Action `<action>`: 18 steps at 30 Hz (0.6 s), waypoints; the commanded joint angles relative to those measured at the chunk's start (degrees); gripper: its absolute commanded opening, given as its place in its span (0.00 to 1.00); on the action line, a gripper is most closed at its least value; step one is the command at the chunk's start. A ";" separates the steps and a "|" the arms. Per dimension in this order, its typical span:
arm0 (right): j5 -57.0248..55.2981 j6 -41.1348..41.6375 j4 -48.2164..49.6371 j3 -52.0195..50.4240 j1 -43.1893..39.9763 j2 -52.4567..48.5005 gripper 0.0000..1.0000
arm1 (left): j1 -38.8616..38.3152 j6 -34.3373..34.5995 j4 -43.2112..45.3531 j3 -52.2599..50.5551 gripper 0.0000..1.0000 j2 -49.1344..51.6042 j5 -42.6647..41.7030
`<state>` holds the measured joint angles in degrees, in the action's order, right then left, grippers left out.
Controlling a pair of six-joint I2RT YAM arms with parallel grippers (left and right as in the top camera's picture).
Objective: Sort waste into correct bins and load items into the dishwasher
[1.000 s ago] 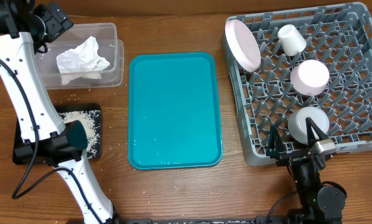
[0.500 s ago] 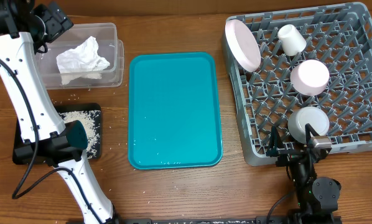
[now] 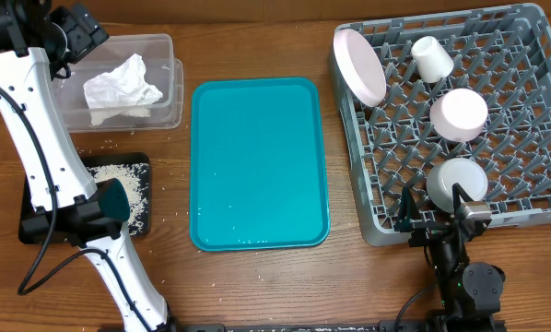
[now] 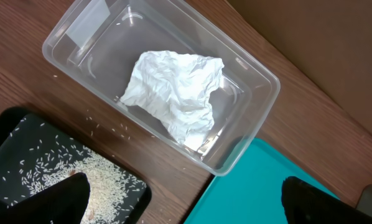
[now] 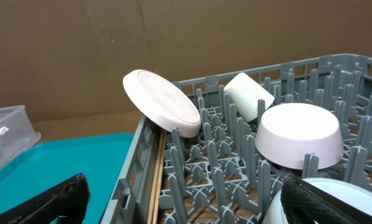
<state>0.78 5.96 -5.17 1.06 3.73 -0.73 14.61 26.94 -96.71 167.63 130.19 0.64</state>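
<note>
The grey dish rack (image 3: 533, 111) at the right holds a leaning large white plate (image 3: 360, 65), a white cup (image 3: 432, 58), an upside-down white dish (image 3: 458, 113) and a grey bowl (image 3: 456, 182). My right gripper (image 3: 432, 217) is open and empty at the rack's front edge, close to the bowl (image 5: 326, 193). The crumpled napkin (image 4: 176, 87) lies in the clear tub (image 4: 260, 68). Rice scraps (image 4: 93, 174) lie on the black tray (image 4: 5, 130). My left gripper (image 4: 186, 202) is open and empty, high above the tub. No red wrapper shows.
A large teal tray (image 3: 260, 164) lies in the middle between the bins and the rack, with nothing on it. A few rice grains are scattered on the wooden table around the black tray. The left arm's white links rise along the table's left side.
My right gripper has drawn back a little from the grey bowl toward the table's front edge. The left arm and all the objects have stayed put.
</note>
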 commanded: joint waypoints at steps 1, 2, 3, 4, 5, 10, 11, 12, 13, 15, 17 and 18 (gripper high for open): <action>-0.72 -0.37 0.33 -0.59 -0.44 0.50 1.00 | -0.07 -0.59 -0.11 0.74 1.00 -0.87 -0.22; -0.72 -0.37 0.33 -0.59 -0.44 0.50 1.00 | -0.07 -0.59 -0.09 0.74 1.00 -0.87 -0.22; -0.72 -0.37 0.33 -0.59 -0.44 0.50 1.00 | -0.07 -0.59 -0.09 0.74 1.00 -0.87 -0.22; -0.72 -0.37 0.33 -0.59 -0.44 0.50 1.00 | -0.09 -0.74 -0.09 0.74 1.00 -0.87 -0.04; -0.72 -0.37 0.33 -0.59 -0.44 0.50 1.00 | -0.17 -2.03 -0.09 0.72 1.00 -0.85 0.55; -0.72 -0.35 0.33 -0.59 -0.44 0.50 1.00 | -0.66 -6.29 -0.09 -6.43 1.00 -5.73 -3.98; -0.72 -0.37 0.33 -0.59 -0.44 0.50 1.00 | -1.27 -4.24 0.13 -11.37 1.00 -8.35 -4.09; -0.72 -0.37 0.33 -0.59 -0.44 0.50 1.00 | -1.90 -3.32 0.57 -15.80 1.00 -10.71 -3.78; -0.72 -0.37 0.33 -0.59 -0.44 0.50 1.00 | -2.78 -3.06 1.66 -21.38 1.00 -13.62 -3.32; -0.72 -0.37 0.33 -0.59 -0.44 0.50 1.00 | -4.76 -3.13 5.64 -32.06 1.00 -19.32 -2.01; -0.72 -0.37 0.33 -0.59 -0.44 0.50 1.00 | -7.56 -3.17 11.50 -42.95 1.00 -25.55 -0.48; -0.72 -0.35 0.33 -0.59 -0.44 0.50 1.00 | -8.92 -3.26 14.34 -47.71 1.00 -28.44 0.11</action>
<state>0.60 5.93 -5.19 1.06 3.73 -0.73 10.20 23.62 -87.20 132.46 112.05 -0.86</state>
